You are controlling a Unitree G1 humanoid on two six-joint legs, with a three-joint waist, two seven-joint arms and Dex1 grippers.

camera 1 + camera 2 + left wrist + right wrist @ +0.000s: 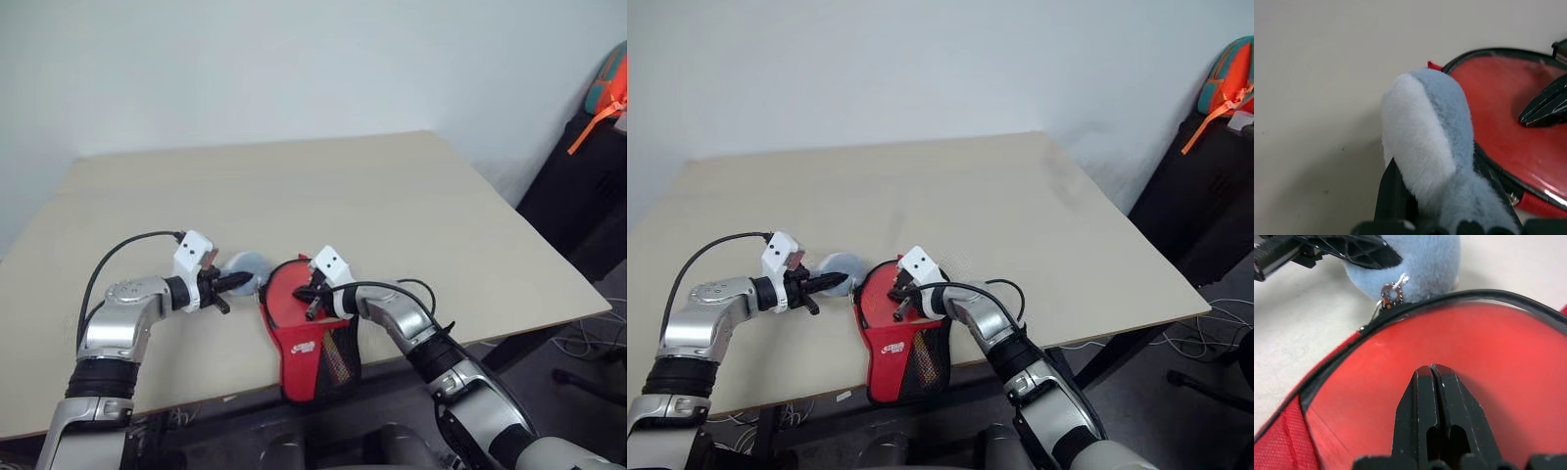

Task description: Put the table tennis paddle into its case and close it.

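Beige table (411, 215) holds the case (312, 338) at its near edge, the red paddle (1449, 347) inside. Right gripper (312, 311), fingers pressed together, presses its clear side. Left gripper (235, 282) pinches a blue-grey plush lump (247, 266) just beside it.

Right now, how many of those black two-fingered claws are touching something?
2. The left gripper is shut on the pale blue-grey fuzzy lump beside the black-edged red paddle case; the right gripper, shut, presses on the case's clear side.
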